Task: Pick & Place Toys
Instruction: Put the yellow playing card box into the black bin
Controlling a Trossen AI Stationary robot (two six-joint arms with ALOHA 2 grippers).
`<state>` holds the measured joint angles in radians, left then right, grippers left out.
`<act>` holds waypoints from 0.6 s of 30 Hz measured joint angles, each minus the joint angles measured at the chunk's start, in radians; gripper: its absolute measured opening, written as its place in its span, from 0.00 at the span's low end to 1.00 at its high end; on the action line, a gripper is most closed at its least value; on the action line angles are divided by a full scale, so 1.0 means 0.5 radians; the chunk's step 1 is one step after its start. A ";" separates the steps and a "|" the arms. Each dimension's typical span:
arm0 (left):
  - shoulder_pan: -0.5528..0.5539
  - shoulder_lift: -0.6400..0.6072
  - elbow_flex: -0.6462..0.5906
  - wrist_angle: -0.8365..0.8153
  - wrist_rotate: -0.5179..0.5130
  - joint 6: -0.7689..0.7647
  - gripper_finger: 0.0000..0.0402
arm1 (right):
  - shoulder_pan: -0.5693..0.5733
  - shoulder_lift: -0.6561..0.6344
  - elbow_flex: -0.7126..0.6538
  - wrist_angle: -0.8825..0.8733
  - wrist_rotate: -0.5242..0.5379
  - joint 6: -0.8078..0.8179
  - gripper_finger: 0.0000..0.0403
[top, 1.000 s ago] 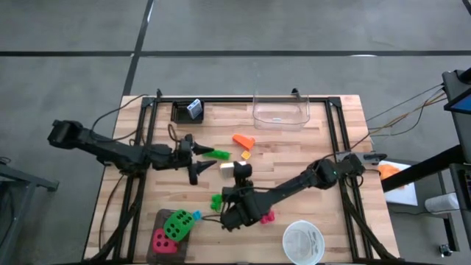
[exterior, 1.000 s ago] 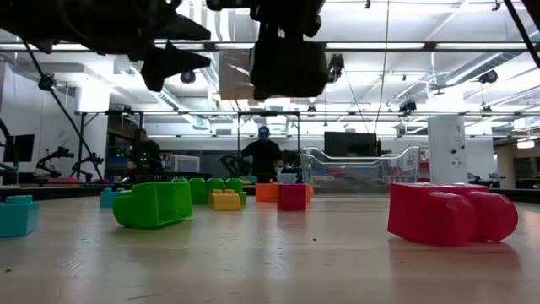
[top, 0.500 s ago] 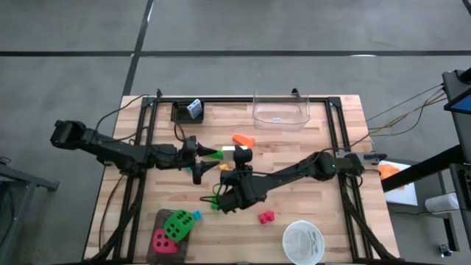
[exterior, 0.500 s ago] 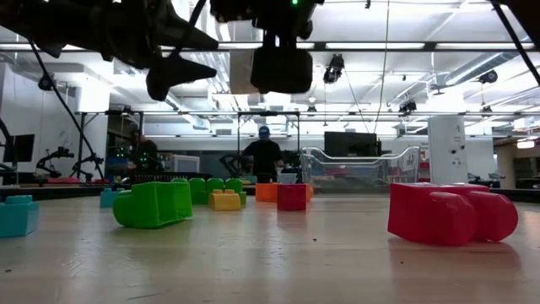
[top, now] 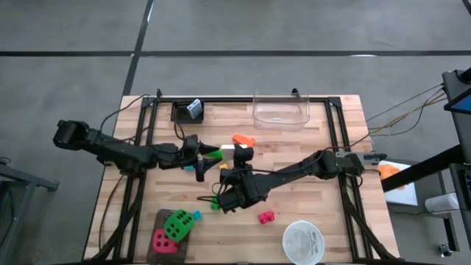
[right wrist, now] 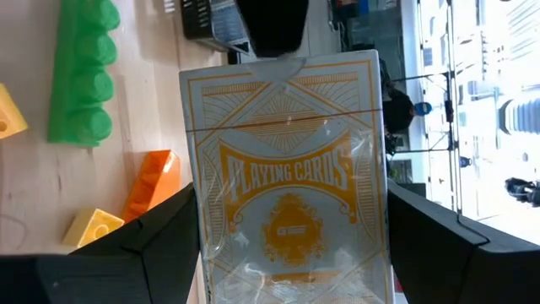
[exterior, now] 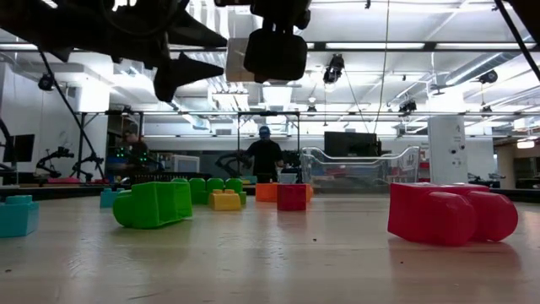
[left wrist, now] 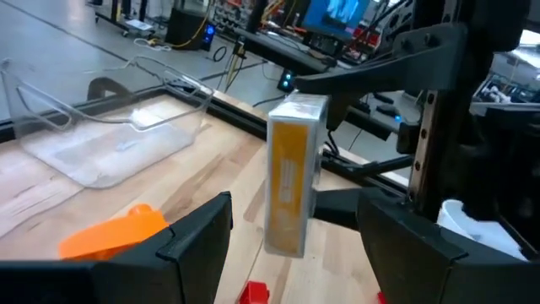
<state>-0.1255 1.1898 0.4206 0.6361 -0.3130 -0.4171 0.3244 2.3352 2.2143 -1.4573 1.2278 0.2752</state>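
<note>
Item: card pack (right wrist: 289, 165), cream-white with orange ornament, lettered "PLAYING CARDS", wrapped in clear film. We find it clamped flat between the right gripper's (right wrist: 291, 253) fingers, raised above the tabletop. The left gripper (left wrist: 291, 245) hangs just short of the pack's narrow edge, fingers spread and empty, one either side.

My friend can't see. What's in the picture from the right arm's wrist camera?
A clear-wrapped pack of orange-and-white playing cards fills the view, standing between the right pincer's two dark fingers. Behind it on the wooden table lie a long green plastic brick, an orange brick and two yellow bricks.
</note>
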 joint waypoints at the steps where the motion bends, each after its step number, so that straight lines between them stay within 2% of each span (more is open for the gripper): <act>1: 0.013 0.037 0.000 0.040 0.001 0.000 0.63 | -0.001 0.000 0.000 0.004 -0.001 -0.007 0.75; 7: 0.119 0.218 0.028 0.195 0.079 -0.017 0.63 | 0.002 0.000 0.000 0.019 -0.002 -0.015 0.75; 13: 0.161 0.245 0.039 0.209 0.103 -0.008 0.62 | -0.001 0.000 -0.001 0.027 -0.010 -0.020 0.75; 16: 0.159 0.239 0.038 0.207 0.106 0.013 0.53 | 0.000 0.000 -0.004 0.037 -0.011 -0.020 0.75; 18: 0.159 0.240 0.038 0.208 0.112 0.043 0.43 | -0.001 0.000 -0.005 0.046 -0.018 -0.020 0.75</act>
<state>-0.0460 1.3098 0.4397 0.7403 -0.2568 -0.3957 0.3240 2.3352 2.2120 -1.4343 1.2190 0.2653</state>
